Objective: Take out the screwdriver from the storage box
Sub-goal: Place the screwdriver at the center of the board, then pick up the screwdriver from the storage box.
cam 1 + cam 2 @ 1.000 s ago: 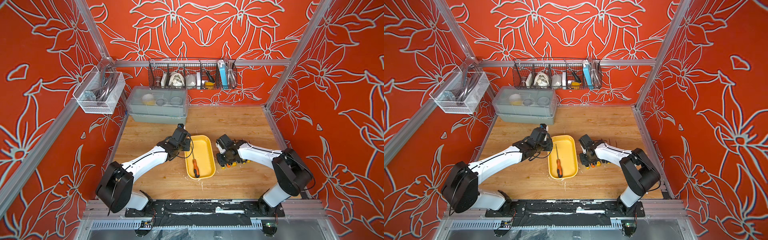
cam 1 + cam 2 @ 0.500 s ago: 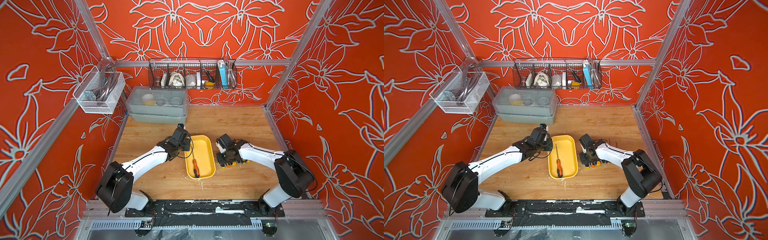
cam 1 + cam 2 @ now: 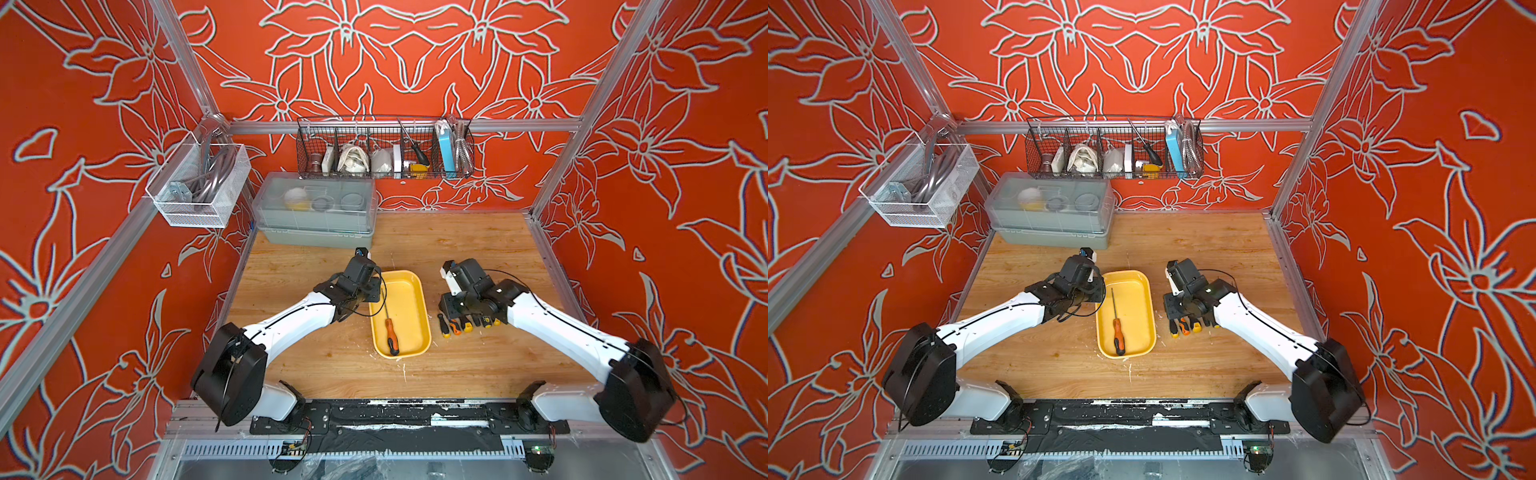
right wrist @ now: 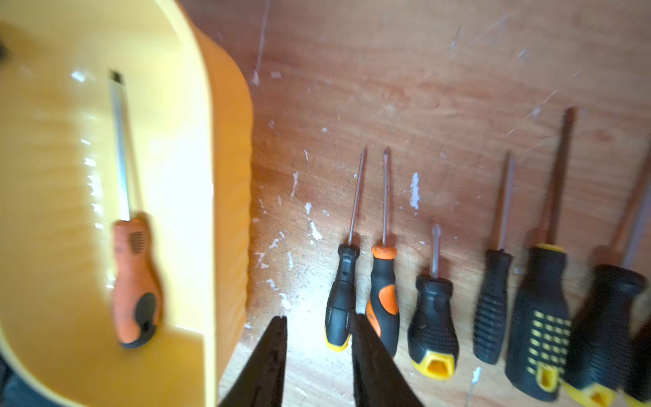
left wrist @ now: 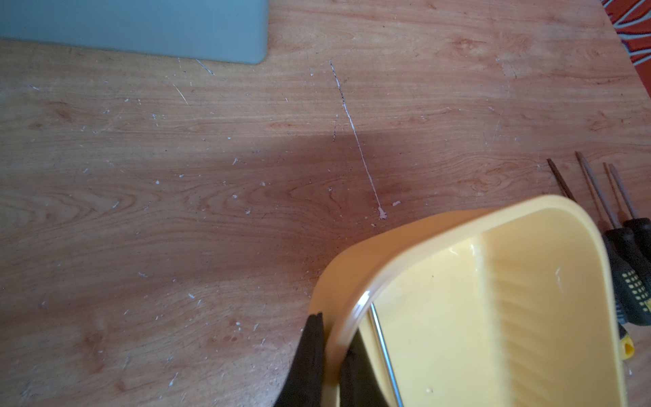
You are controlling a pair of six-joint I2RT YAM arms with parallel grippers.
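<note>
The storage box [image 3: 419, 305] [image 3: 1144, 303] is a shallow yellow tray in the middle of the wooden table. The screwdriver [image 3: 391, 334] [image 3: 1118, 332] [image 4: 135, 282] lies inside it, orange handle toward the front and shaft [image 5: 384, 349] toward the back. My left gripper [image 5: 336, 331] [image 3: 376, 291] is shut on the tray's left rim, one finger outside the wall and one inside. My right gripper [image 4: 318, 319] [image 3: 451, 309] stands open over bare table between the tray's right wall and a row of screwdrivers [image 4: 433, 317] [image 3: 465, 326], with nothing between its fingers.
A grey box with a translucent lid [image 3: 316, 212] stands at the back left. A black wire basket [image 3: 384, 151] hangs on the back wall and a white mesh basket [image 3: 197, 187] on the left wall. The row of several loose screwdrivers lies just right of the tray.
The right arm's elbow has swung toward the front right while its gripper stays by the row of screwdrivers. The left arm, the tray and the screwdriver have not moved.
</note>
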